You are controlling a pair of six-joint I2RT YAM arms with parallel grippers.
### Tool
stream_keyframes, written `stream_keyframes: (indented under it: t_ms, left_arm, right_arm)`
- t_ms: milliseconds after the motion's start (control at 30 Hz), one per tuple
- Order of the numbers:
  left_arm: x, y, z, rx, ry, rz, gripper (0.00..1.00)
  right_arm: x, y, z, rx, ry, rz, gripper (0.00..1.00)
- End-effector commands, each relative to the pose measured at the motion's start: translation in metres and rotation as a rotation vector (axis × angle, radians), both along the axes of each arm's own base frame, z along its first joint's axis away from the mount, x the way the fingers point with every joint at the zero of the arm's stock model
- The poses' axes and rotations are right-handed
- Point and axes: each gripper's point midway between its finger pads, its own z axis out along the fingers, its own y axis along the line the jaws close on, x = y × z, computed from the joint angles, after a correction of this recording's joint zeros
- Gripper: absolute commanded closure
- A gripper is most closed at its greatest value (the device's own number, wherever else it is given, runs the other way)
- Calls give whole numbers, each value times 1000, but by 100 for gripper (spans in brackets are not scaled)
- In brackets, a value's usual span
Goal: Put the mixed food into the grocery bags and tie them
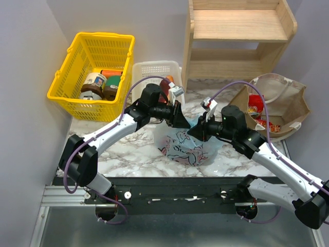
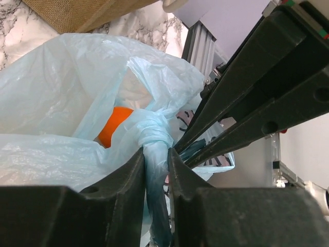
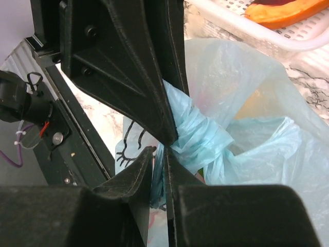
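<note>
The blue bag [image 1: 186, 145] sits on the marble table [image 1: 123, 157] between my arms. My left claw [image 2: 156, 158] pinches its twisted neck, and my right claw [image 3: 160, 156] pinches it too, just beside.

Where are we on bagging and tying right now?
Done: the light-blue bag holds an orange item and already shows a knot. In hand: the left gripper and right gripper each pinch a twisted strand beside that knot. Left: the tan bag, with red packets inside, stands open and untied.
</note>
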Motion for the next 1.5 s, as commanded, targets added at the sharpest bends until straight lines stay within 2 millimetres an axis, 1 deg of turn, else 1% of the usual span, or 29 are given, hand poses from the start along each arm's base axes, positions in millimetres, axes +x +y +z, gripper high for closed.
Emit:
stream_keyframes:
  t_ms: [0,133,167,233,267,300,367,400,433,467,500,533,567,600,633,667,700,800,900,933,1100,1200,1333,1467]
  left_arm:
    - [4,-6,13,-51,-11,-7,78]
    - [3,-8,14,-76,-16,-17,100]
    - [1,-8,13,-79,-18,-24,100]
    - [1,-6,16,-86,-50,-29,100]
    - [0,-5,16,-85,-65,-34,100]
    - [-1,-2,21,-91,-113,-42,100]
    - [-3,1,21,-88,-150,-44,100]
    - [-6,3,25,-94,-180,-52,100]
    - [-7,6,23,-93,-211,-59,100]
    - [-9,7,24,-96,-231,-66,100]
    - [-12,9,29,-106,-255,-72,100]
    - [-15,11,27,-107,-278,-83,100]
    - [-19,14,30,-118,-310,-95,100]
    - [-20,15,30,-119,-315,-98,100]
    - [-22,15,30,-120,-320,-104,100]
    - [-22,16,30,-121,-323,-106,100]
    - [-22,16,29,-118,-324,-106,100]
    - [-22,18,29,-111,-335,-101,100]
    - [-22,18,29,-109,-339,-97,100]
    - [-22,18,29,-108,-340,-94,100]
    - [-19,21,34,-106,-372,-60,100]
    - [-15,24,35,-98,-397,-25,100]
    - [-13,25,37,-105,-411,-5,100]
    - [-13,26,38,-105,-422,3,100]
  right_arm:
    - [-5,4,4,4,-54,54,76]
    - [-6,3,3,-11,-61,62,71]
    - [-7,2,5,-12,-62,62,68]
    - [-6,0,14,-11,-85,50,54]
    - [-6,-4,17,-19,-86,38,45]
    - [-3,-5,34,-4,-115,23,32]
    - [-4,-11,51,-6,-145,0,26]
    - [-2,-14,69,12,-179,-15,21]
    - [3,-20,79,11,-203,-62,18]
    - [5,-23,85,9,-212,-82,15]
    - [7,-25,90,-1,-234,-87,11]
    - [8,-26,103,6,-260,-90,10]
    - [14,-18,98,-26,-251,-50,8]
    - [13,-13,102,-22,-258,-10,9]
    - [13,-10,99,-27,-252,16,9]
    - [16,-5,92,-40,-232,36,9]
    - [14,-1,90,-34,-221,62,9]
    - [18,2,81,-66,-231,104,12]
    - [16,6,73,-73,-221,150,16]
    - [12,8,71,-65,-205,175,17]
    - [9,9,56,-70,-126,189,24]
    - [6,7,42,-90,-75,186,25]
    - [7,1,25,-132,-33,152,25]
    - [10,-3,17,-160,-21,130,25]
